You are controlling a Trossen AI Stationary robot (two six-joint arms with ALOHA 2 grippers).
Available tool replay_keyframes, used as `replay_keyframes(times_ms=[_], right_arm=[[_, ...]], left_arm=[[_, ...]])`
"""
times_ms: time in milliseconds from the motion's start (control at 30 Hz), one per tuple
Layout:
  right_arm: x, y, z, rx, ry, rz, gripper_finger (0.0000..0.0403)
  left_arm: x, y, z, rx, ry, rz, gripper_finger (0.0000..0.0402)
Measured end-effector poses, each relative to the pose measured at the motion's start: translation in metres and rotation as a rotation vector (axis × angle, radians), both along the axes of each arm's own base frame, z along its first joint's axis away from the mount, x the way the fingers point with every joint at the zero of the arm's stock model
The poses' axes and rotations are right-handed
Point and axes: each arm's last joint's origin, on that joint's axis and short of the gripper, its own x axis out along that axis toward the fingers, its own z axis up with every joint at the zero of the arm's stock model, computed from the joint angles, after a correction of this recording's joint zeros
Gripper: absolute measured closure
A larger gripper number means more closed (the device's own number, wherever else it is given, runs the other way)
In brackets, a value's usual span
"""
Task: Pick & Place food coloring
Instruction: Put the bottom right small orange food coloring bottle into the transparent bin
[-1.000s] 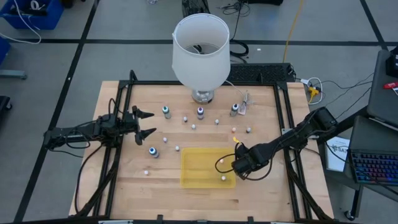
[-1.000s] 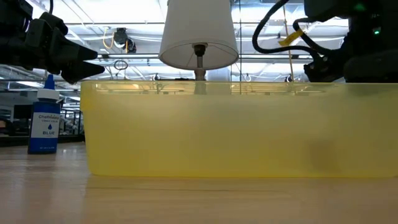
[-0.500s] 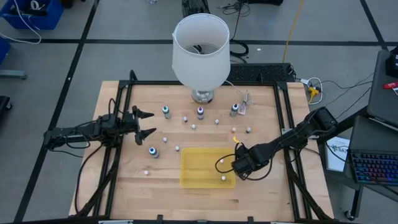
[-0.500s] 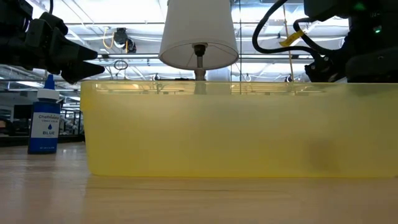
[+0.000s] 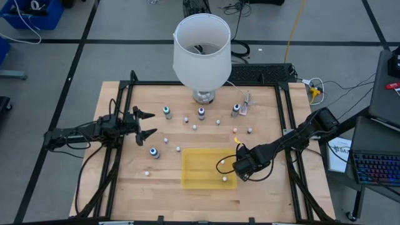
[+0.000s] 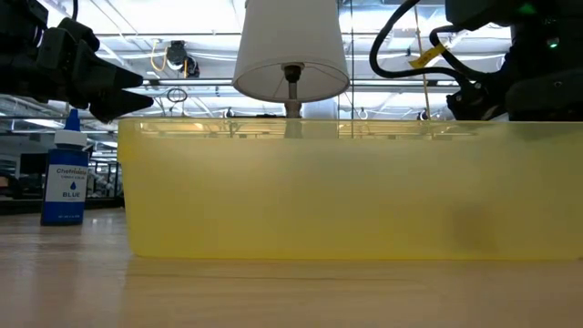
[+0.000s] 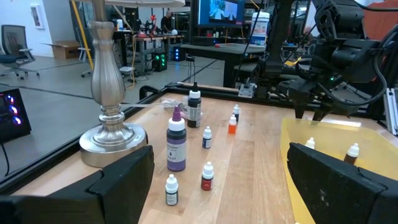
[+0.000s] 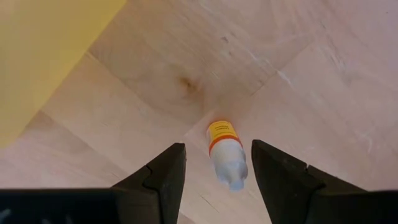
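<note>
Table: pale wooden tabletop [image 5: 262,194] with a black frame.
Lamp: white-shaded lamp [image 5: 201,50] on a silver base, at the far edge.
Tray: translucent yellow plastic tray [image 5: 200,169], near the front middle.
Left gripper [image 5: 149,124]: jaws spread wide, empty, above the table's left side.
Right gripper [image 8: 214,171]: partly open, straddling a small orange-labelled bottle [image 8: 225,152] with a pale cap, standing on the wood beside the tray; contact cannot be told.
Food coloring: tiny white-capped bottles [image 7: 207,137] scattered between lamp and tray; two stand in the tray.

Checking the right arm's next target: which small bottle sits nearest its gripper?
The orange-banded bottle, standing between the right gripper's open fingers beside the yellow bin; every other bottle stands farther off.
</note>
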Motion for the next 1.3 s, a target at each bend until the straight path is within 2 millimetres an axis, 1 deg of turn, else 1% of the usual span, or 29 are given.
replay_keyframes(times_ms=[100, 200, 567, 633, 900, 1000, 1100, 1200, 1300], right_arm=[[0.0, 0.0, 0.0, 0.017, 0.008, -0.001, 0.0235], [0.0, 0.001, 0.0, 0.017, 0.008, -0.001, 0.0249], [0.0, 0.0, 0.0, 0.006, 0.001, 0.022, 0.035], [0.0, 0.0, 0.0, -0.018, -0.011, 0.033, 0.0355], [0.001, -0.002, 0.002, -0.169, -0.083, 0.103, 0.0351], [-0.001, -0.003, 0.008, -0.207, -0.123, 0.117, 0.0354], [-0.004, -0.004, 0.021, -0.238, -0.193, 0.117, 0.0354], [-0.008, -0.005, 0.037, -0.276, -0.302, 0.114, 0.0354], [-0.009, -0.004, 0.055, -0.313, -0.456, 0.147, 0.0354]], left_arm=[[0.0, 0.0, 0.0, 0.0, 0.0, 0.0, 0.0036], [0.0, 0.0, 0.0, 0.0, 0.0, 0.0, 0.0036], [0.0, 0.0, 0.0, 0.0, 0.0, 0.0, 0.0036], [0.0, 0.0, 0.0, 0.0, 0.0, 0.0, 0.0036], [0.0, 0.0, 0.0, 0.0, 0.0, 0.0, 0.0036], [0.0, 0.0, 0.0, 0.0, 0.0, 0.0, 0.0036], [0.0, 0.0, 0.0, 0.0, 0.0, 0.0, 0.0036], [0.0, 0.0, 0.0, 0.0, 0.0, 0.0, 0.0036], [0.0, 0.0, 0.0, 0.0, 0.0, 0.0, 0.0036]])
